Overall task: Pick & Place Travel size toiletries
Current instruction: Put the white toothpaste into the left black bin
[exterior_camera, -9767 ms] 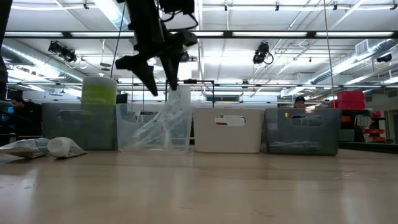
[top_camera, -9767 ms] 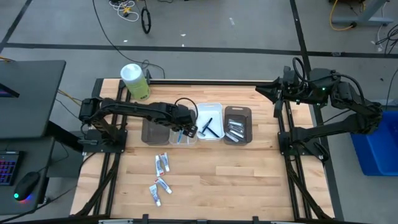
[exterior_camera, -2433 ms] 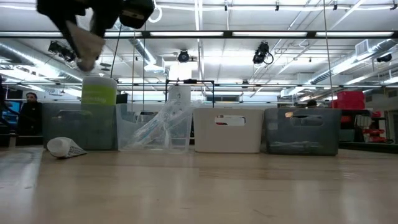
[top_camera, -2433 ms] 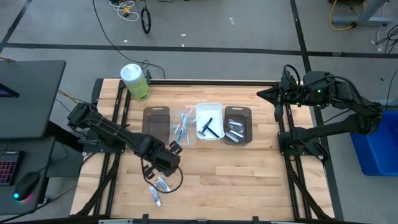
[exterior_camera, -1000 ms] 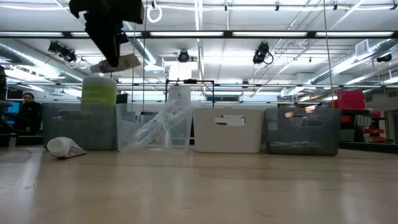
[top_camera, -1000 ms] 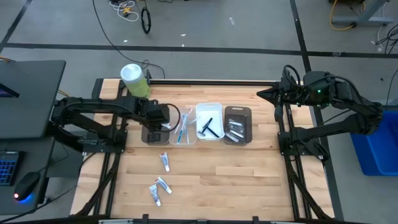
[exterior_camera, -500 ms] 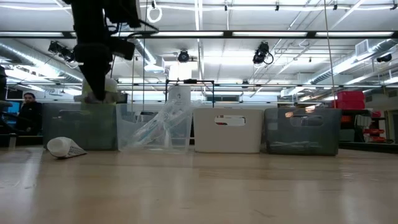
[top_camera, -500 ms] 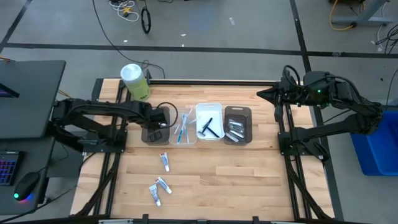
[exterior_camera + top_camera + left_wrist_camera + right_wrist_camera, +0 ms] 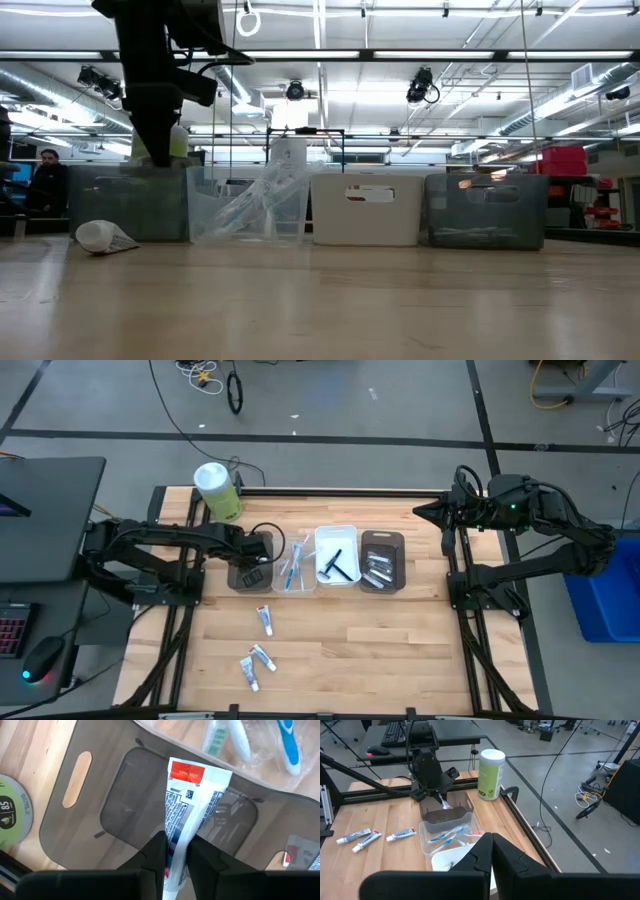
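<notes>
Toothpaste tube (image 9: 186, 815) clamped by its lower end between fingers (image 9: 156, 855) of left pincer (image 9: 252, 560), hung directly over dark tray (image 9: 95, 815), leftmost in tray row. Long axis ran straight out from the fingers, crimped red-label end pointed down toward tray floor; tube's cap end visible between the fingers. Not touching tray yet, judged from wrist view; drop straight down looked like all that was left. Tray interior looked bare under tube.

Next along: clear tray (image 9: 294, 563) with blue-white toothbrushes (image 9: 235, 740), then white tray (image 9: 337, 535) with black razors (image 9: 336, 563), then second dark tray (image 9: 382, 540) with small silvery tubes (image 9: 376, 570). Green-white canister (image 9: 217, 490) at tabletop (image 9: 380, 650) corner behind left arm.

Three more toothpaste tubes (image 9: 258, 650) lay flat on tabletop nearer the front edge, well apart from trays, all on left arm's side, so left nearer for those.

Right pincer (image 9: 490, 850) pressed together, holding nothing, parked high off the tabletop's right edge, far from everything.
</notes>
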